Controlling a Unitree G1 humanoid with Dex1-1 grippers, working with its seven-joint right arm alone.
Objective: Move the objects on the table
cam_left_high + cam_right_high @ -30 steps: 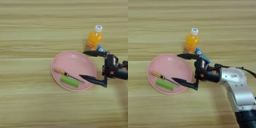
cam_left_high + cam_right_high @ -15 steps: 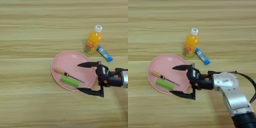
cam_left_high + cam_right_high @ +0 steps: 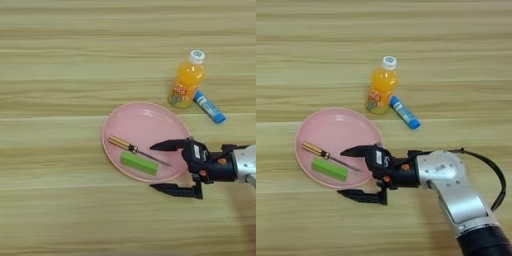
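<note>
Silver forearm [image 3: 451,185] w/ black cable [image 3: 491,170], black jaws.

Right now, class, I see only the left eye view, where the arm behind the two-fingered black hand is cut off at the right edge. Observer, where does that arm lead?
Observer: In the right eye view the silver forearm runs from the open hand down towards the bottom right corner.
Operator: Does anything hang from it?
Observer: Yes, a thin black cable arcs out beside the forearm on its right side.
Operator: And the arm's lower end?
Observer: It turns into a black section that leaves the picture at the bottom edge.
</note>
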